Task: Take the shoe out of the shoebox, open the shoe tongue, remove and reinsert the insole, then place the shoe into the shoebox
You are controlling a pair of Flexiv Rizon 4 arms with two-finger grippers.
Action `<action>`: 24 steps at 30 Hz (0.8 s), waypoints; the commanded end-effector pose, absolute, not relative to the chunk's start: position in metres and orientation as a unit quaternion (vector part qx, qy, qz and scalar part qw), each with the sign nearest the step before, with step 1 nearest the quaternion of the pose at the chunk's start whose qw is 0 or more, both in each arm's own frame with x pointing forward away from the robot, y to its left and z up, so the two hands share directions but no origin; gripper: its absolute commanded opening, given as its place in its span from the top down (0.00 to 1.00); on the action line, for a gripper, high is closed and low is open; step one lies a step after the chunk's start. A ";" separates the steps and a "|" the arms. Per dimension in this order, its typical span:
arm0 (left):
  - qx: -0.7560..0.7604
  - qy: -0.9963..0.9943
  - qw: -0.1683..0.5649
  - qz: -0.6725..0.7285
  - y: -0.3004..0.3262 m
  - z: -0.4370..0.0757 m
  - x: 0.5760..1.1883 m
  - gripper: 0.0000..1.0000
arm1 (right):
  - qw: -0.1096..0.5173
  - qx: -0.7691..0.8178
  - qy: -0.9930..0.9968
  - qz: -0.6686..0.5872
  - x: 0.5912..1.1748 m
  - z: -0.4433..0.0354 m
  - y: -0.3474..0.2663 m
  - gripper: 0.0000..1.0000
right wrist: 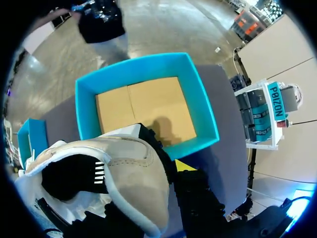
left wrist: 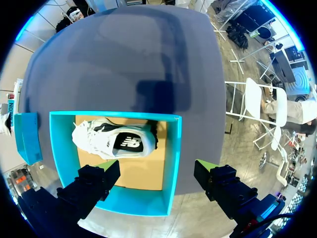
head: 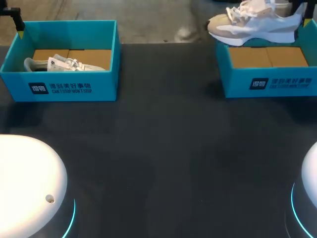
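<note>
A white and beige shoe (head: 255, 25) hangs above the right teal shoebox (head: 270, 82), its heel gripped by my right gripper (head: 299, 22). In the right wrist view the shoe (right wrist: 133, 168) fills the space at the gripper (right wrist: 161, 171), one yellow fingertip (right wrist: 184, 165) presses its side, and the cardboard floor of the box (right wrist: 143, 106) below is bare. A second white shoe (head: 64, 63) stands upright in the left teal shoebox (head: 59, 87). My left gripper (left wrist: 156, 171) hovers open over that box's left side.
The two boxes stand at the far left and far right of the dark table (head: 163, 148). The white arm bases (head: 27, 183) sit at the near corners. The right box shows at the side in the left wrist view (left wrist: 27, 136).
</note>
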State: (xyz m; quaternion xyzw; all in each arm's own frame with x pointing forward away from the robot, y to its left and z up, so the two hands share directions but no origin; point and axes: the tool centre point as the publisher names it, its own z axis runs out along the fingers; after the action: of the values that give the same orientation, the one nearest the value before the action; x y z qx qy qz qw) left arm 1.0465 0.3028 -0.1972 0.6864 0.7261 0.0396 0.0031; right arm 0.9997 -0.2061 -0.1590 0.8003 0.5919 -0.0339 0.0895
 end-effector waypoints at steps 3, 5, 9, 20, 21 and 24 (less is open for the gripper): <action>0.687 0.726 0.003 0.041 0.303 -0.197 1.046 0.00 | 0.107 0.802 0.588 -0.014 0.963 -0.146 -0.185 1.00; 0.687 0.726 0.003 0.041 0.303 -0.197 1.046 0.00 | 0.108 0.801 0.589 -0.016 0.954 -0.145 -0.177 1.00; 0.687 0.726 0.003 0.041 0.303 -0.197 1.046 0.00 | 0.110 0.798 0.592 -0.020 0.937 -0.143 -0.163 1.00; 0.687 0.726 0.003 0.041 0.303 -0.197 1.046 0.00 | 0.112 0.789 0.604 -0.023 0.887 -0.133 -0.112 1.00; 0.687 0.726 0.003 0.041 0.303 -0.197 1.046 0.00 | 0.112 0.788 0.605 -0.023 0.882 -0.133 -0.107 1.00; 0.687 0.726 0.003 0.041 0.303 -0.197 1.046 0.00 | 0.112 0.785 0.609 -0.028 0.866 -0.134 -0.092 1.00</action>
State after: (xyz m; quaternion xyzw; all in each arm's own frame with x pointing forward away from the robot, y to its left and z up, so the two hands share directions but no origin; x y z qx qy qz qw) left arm 1.0465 0.3027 -0.1972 0.6864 0.7261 0.0397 0.0031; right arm 0.8802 -0.1022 -0.1354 0.7864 0.6097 -0.0407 0.0899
